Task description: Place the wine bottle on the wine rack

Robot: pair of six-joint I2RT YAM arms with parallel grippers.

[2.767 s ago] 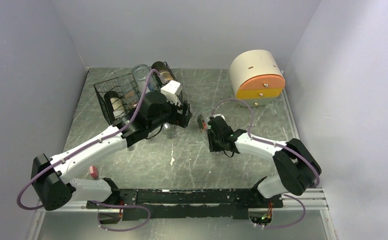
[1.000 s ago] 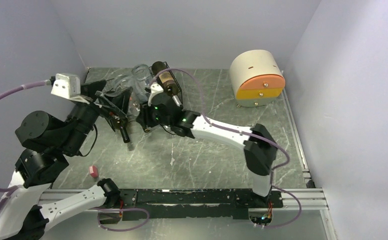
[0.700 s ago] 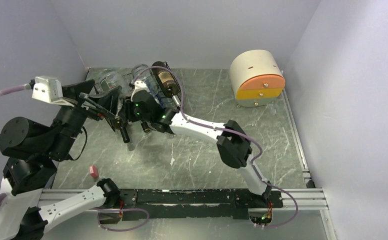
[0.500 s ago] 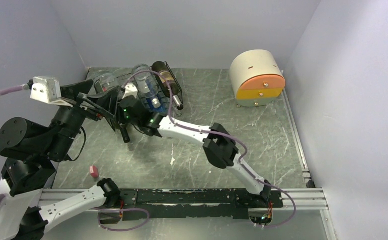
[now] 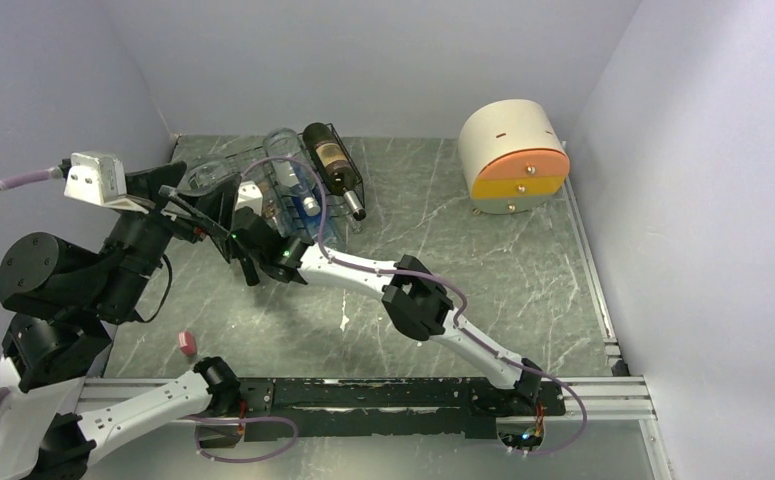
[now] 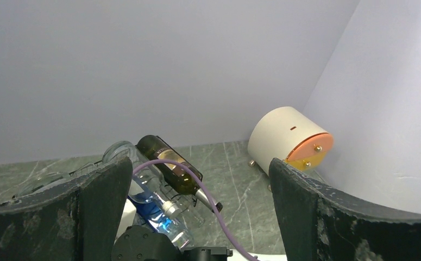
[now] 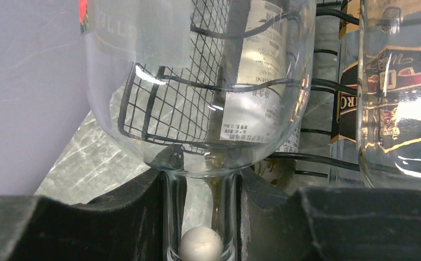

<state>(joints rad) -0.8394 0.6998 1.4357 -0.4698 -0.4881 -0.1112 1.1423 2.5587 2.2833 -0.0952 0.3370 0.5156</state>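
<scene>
My right gripper [image 7: 200,228] is shut on the neck of a clear glass wine bottle [image 7: 197,81], its body up against the black wire wine rack [image 7: 316,84]. In the top view the right gripper [image 5: 253,240] is at the rack's left front, and the clear bottle [image 5: 206,180] lies over the rack's left end. The wine rack [image 5: 351,190] also holds a dark wine bottle [image 5: 328,165] and a clear bottle with blue inside [image 5: 293,195]. My left gripper [image 6: 197,163] is open and empty, raised to the left of the rack [image 5: 198,210].
A cream-and-orange drum-shaped box [image 5: 513,155] stands at the back right; it also shows in the left wrist view [image 6: 289,138]. A small pink object [image 5: 187,344] lies near the left front. A dark bottle neck [image 5: 249,268] sticks out below the rack. Grey walls enclose the table.
My right arm has swung left along the rack front, carrying the clear bottle to the rack's left end. My left arm has drawn back from the rack and risen to the left.
</scene>
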